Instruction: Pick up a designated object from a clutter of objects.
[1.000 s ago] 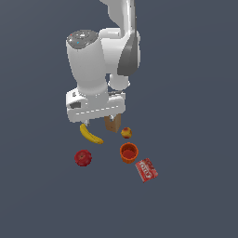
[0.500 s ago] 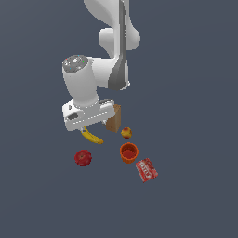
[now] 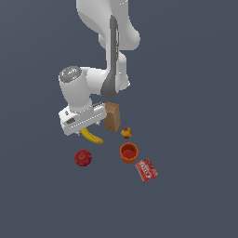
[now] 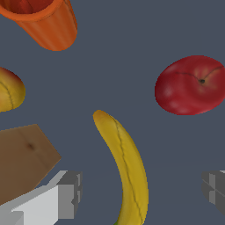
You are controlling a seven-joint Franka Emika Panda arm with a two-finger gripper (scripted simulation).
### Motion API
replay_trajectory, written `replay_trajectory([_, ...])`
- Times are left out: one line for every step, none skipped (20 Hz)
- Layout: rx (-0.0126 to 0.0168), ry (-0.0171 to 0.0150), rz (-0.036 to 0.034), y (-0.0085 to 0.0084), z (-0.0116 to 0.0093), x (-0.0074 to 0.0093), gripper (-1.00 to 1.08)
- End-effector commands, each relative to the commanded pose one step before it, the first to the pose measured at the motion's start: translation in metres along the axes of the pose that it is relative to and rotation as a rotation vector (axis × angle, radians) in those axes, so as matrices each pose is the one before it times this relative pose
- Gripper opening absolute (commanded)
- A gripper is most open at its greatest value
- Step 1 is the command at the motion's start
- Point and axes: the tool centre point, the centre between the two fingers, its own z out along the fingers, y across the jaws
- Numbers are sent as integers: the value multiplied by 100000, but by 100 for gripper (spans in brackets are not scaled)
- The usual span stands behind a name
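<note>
Since the banana [image 4: 127,169] is the target, the tool [image 4: 143,191] is hanging right over it with its fingers [image 4: 70,193] spread wide apart, one on each side, probably lining up a grab. It's lying on the surface [image 3: 195,93] between the box [image 3: 111,117] and apple [image 3: 82,158]. Packet [image 3: 146,169] lettering is too blurry to read.

The banana [image 4: 127,169] lies between the spread fingers [image 4: 70,193] of the gripper [image 4: 143,191] (untouched by either), with the apple [image 4: 191,85], box [image 4: 24,160], cup [image 4: 46,22] and small fruit [image 4: 9,88] near it.
</note>
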Motion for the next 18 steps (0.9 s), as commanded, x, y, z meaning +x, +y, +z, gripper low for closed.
replay_trajectory([2192,-2359,-3602,-556,2333,-1735,100])
replay_trajectory([37,-136,-1166,36,374,-328,100])
replay_trajectory([35,-127,-1079,26,345,-306,100])
replay_trajectory([33,-118,-993,18,316,-283,100])
replay_trajectory([31,-109,-908,11,287,-259,100])
replay_trajectory([29,-99,-822,5,259,-235,100])
replay_trajectory([27,-89,-735,2,231,-211,100])
replay_trajectory([24,-79,-646,-1,203,-188,100])
replay_trajectory([21,-69,-565,-4,176,-161,100])
replay_trajectory([18,-58,-474,-4,148,-138,100])
replay_trajectory([15,-48,-390,-5,121,-112,100])
replay_trajectory([12,-37,-302,-4,94,-88,100])
replay_trajectory([9,-27,-217,-3,67,-62,100])
replay_trajectory([5,-16,-128,-2,40,-38,100])
replay_trajectory([2,-6,-48,-2,14,-10,100])
replay_trajectory([9,13,334,12,-72,51,100])
replay_trajectory([0,0,0,-1,30,-2,100])
replay_trajectory([0,0,0,-2,89,-5,100])
